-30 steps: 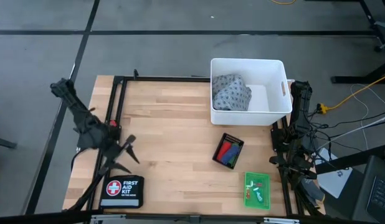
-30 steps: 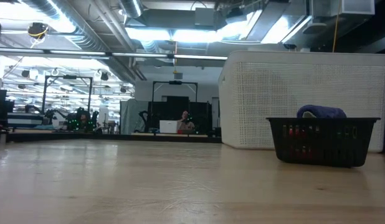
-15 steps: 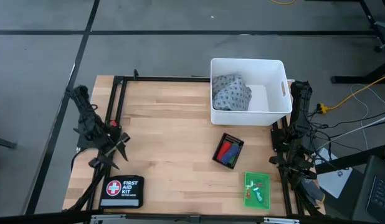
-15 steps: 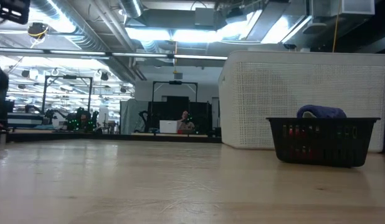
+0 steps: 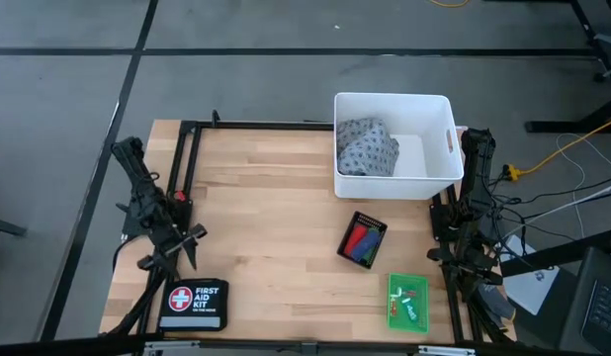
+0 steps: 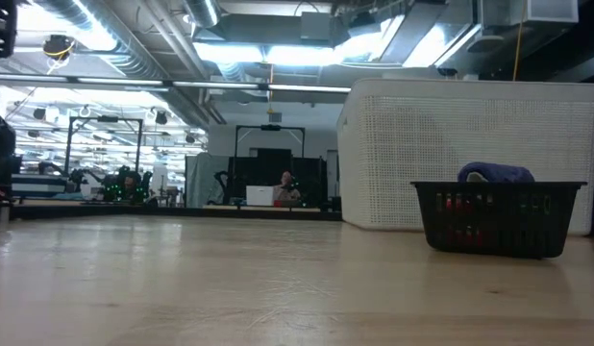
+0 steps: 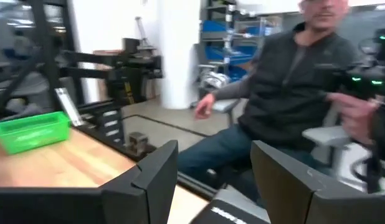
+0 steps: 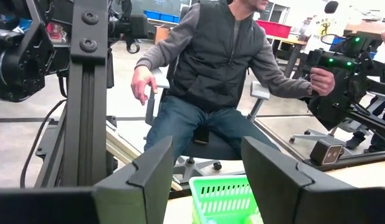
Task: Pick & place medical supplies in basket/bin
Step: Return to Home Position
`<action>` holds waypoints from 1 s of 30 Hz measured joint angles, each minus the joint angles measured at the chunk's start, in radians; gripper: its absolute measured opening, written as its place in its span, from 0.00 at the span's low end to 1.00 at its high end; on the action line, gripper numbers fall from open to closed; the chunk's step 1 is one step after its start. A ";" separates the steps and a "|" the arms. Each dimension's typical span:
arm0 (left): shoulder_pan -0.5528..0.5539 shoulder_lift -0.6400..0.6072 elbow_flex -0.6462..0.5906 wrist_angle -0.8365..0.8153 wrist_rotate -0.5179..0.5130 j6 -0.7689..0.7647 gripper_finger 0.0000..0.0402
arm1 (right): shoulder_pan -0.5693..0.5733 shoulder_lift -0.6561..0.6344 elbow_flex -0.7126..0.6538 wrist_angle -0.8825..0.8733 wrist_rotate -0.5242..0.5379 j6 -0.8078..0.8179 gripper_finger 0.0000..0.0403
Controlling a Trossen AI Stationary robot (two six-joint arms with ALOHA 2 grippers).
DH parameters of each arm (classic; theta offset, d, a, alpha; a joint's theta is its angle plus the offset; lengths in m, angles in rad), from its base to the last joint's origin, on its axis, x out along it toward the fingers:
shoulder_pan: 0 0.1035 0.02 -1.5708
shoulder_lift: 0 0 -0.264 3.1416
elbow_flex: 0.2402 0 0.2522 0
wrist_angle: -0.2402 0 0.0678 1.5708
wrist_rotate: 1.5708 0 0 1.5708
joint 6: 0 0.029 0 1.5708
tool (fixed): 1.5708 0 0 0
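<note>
Leftward the left arm had drawn back since a second before, its gripper [image 7: 214,148] half open and empty, well left of the one white tub [image 5: 394,185]. One dotted cloth [image 5: 367,148] lay inside that tub. One black mesh tray [image 5: 377,224] of rolls [image 5: 361,243] and one green tray [image 5: 407,280] sat before it, apart from both grippers; the right gripper [image 8: 206,143] was also half open and empty.

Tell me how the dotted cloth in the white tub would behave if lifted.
The cloth lies crumpled in folds, so it is probably floppy and would sag from a single pinch. Being fabric, it is likely light for its bulk. Bunched at one end of the tub, it should not roll, though a trailing edge might catch the rim.
</note>
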 joint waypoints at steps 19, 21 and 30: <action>-0.001 0.167 -0.003 -0.005 0.030 0.057 0.49 | 0.000 0.000 0.000 0.000 0.004 0.000 0.47; -0.001 0.169 -0.003 -0.002 0.029 0.165 0.49 | 0.000 0.000 0.000 0.000 0.004 0.000 0.47; -0.001 0.169 -0.004 -0.001 0.027 0.303 0.49 | 0.000 0.000 0.000 0.000 0.004 0.000 0.47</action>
